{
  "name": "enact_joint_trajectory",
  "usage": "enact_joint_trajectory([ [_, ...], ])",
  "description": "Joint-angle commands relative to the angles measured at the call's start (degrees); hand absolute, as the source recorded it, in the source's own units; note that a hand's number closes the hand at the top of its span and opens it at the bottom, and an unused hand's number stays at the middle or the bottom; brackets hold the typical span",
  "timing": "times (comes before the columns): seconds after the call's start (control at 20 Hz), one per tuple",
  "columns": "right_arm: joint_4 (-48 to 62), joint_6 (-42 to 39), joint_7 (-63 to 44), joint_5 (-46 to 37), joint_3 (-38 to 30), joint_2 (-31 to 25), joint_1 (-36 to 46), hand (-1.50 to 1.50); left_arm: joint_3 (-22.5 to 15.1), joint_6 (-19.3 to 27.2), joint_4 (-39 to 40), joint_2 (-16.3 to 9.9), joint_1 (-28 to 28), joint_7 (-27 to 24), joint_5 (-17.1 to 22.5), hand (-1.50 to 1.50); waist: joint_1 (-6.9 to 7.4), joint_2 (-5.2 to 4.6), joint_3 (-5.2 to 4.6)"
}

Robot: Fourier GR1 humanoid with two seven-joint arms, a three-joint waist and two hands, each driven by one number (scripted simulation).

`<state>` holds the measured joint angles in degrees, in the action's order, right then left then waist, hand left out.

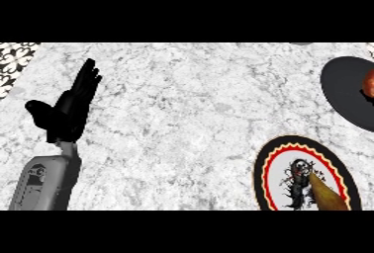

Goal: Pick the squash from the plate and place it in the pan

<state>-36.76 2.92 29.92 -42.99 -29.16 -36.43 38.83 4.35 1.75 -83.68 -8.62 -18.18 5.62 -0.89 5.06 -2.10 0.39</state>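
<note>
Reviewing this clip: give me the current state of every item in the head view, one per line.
left hand: open, fingers straight, resting over the counter at the left, holding nothing.
right hand: not in view.
squash: lying on the plate, partly cut off by the lower edge.
plate: flat on the counter, lower right.
pan: at the right edge, holding a reddish item, no squash in it.

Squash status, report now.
Left hand open, resting at left; right hand not in view. Squash on the plate. Pan at right edge, something reddish inside. Nothing between them.
</note>
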Motion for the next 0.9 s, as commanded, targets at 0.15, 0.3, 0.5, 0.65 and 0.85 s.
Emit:
enact_joint_trajectory([
  [0.15,13.38,-0.03,4.95,2.68,-3.47,0.02,4.30,1.50,-0.04,0.19,-0.32,-0.03,-0.28,-0.48,-0.28,0.00,0.93,-0.41,0.21],
  [0.3,18.43,-4.58,2.89,0.05,-1.24,-1.15,4.31,-1.50,-1.22,0.26,0.64,1.39,-0.68,-0.67,-0.48,0.00,1.19,-0.96,0.20],
  [0.5,22.97,-13.37,3.46,0.63,-1.06,-1.82,6.29,-1.50,-1.07,0.37,-0.47,1.17,-0.85,0.41,-0.32,0.00,1.47,-0.57,0.23],
  [0.65,23.82,-12.72,6.78,0.28,-1.14,-2.94,6.03,-1.50,-0.79,0.39,0.44,0.93,0.36,-1.08,-0.66,0.00,0.88,-0.59,0.21],
  [0.85,24.64,-13.40,10.52,4.76,-5.72,-3.65,7.16,-1.50,-0.26,0.97,0.75,0.92,-0.40,-1.31,-0.73,0.00,0.28,-0.50,0.30],
])
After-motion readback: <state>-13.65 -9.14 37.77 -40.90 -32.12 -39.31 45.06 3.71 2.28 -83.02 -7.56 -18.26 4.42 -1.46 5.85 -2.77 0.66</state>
